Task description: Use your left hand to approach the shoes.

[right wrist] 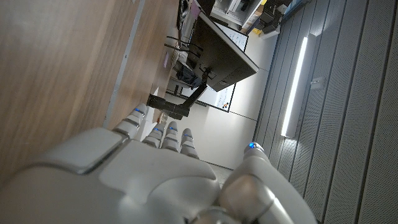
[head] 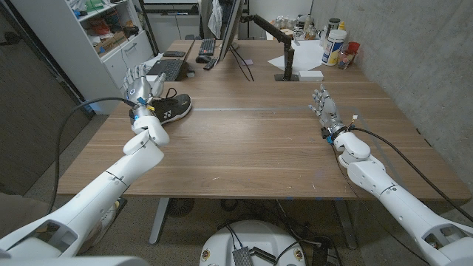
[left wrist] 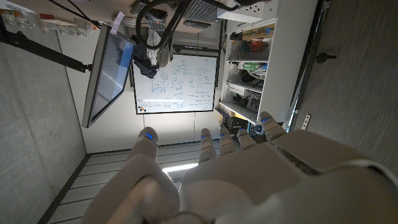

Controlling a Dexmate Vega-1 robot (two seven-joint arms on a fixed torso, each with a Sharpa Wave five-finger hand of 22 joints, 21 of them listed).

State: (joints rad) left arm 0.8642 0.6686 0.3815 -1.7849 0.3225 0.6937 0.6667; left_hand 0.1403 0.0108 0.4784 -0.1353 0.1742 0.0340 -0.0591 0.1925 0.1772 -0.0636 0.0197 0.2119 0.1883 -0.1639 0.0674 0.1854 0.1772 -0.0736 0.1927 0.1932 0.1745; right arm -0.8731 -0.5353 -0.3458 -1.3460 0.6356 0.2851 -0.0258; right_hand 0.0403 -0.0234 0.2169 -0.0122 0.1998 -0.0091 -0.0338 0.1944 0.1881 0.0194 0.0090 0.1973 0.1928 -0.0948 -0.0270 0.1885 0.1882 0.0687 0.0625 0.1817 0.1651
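Right now your left hand (head: 142, 87) is hovering at the left side of the wooden table (head: 251, 140), raised above the near end of the black shoes (head: 167, 108). Its fingers (head: 133, 76) are reaching upward and spread apart, and they are holding nothing. In the left wrist view the same hand (left wrist: 211, 180) is showing its palm side, with the fingertips (left wrist: 148, 135) apart and pointing toward a monitor (left wrist: 111, 73) and a whiteboard (left wrist: 176, 84) on the far wall.

The shoes are lying on the tabletop toward its left edge, with white lettering showing on the side. From the head view your left hand is overlapping their near end; you cannot tell from these pictures whether it is touching them or only hanging just above.

Your right hand (head: 324, 108) is waiting well apart from the shoes, on the right side of the table, fingers extended and slightly separated with nothing in them. The right wrist view is showing that hand (right wrist: 149, 180) from the palm side, its fingertips (right wrist: 169, 130) lined up well above the wood surface.

Behind the shoes a laptop (head: 168, 68) and a keyboard (head: 206, 46) are sitting near the table's far left, and a white tub (head: 334, 47) is standing at the far right corner.
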